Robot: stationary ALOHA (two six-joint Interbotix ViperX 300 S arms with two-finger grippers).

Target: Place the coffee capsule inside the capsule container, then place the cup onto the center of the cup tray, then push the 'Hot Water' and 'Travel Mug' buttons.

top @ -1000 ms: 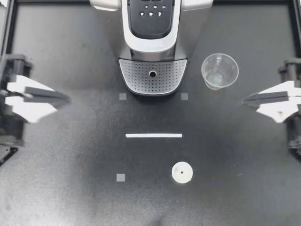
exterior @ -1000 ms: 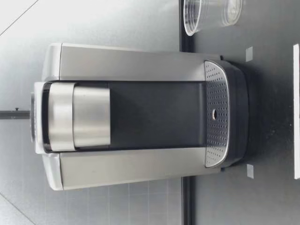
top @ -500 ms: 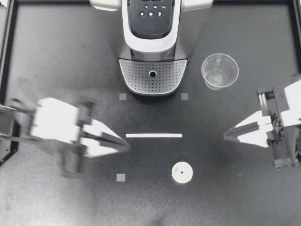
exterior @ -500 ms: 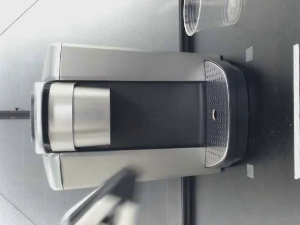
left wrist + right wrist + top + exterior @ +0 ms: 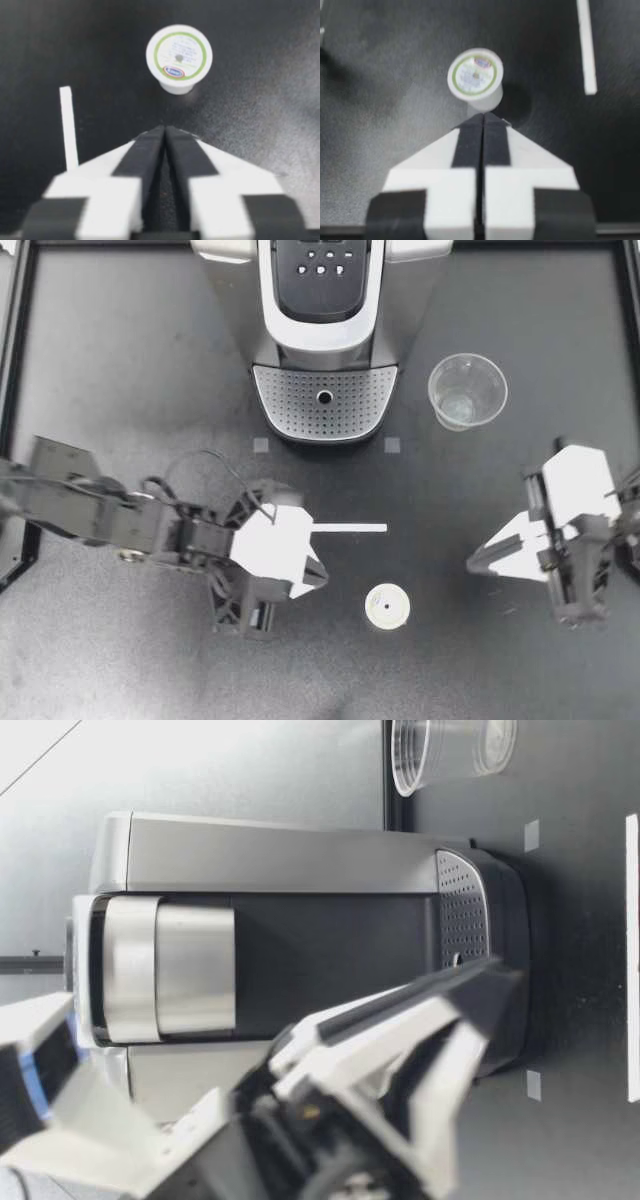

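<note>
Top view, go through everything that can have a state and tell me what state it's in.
Capsule: upright on the table, foil up, not held.
Cup: upright beside the machine, not on the tray.
Tray: nothing on it.
Machine: lid down.
Left gripper: shut, holding nothing.
Right gripper: shut, holding nothing.

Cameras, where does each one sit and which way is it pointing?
Top view: above the table, looking straight down at the coffee machine, cup and capsule; both arms show, left claw and right claw.
Low view: at table height, facing the machine's front; a claw looms close.
Left wrist view: on my left wrist, looking along its shut claw toward the capsule.
Right wrist view: on my right wrist, same, shut claw.
Shared: both wrist views see the capsule.
</note>
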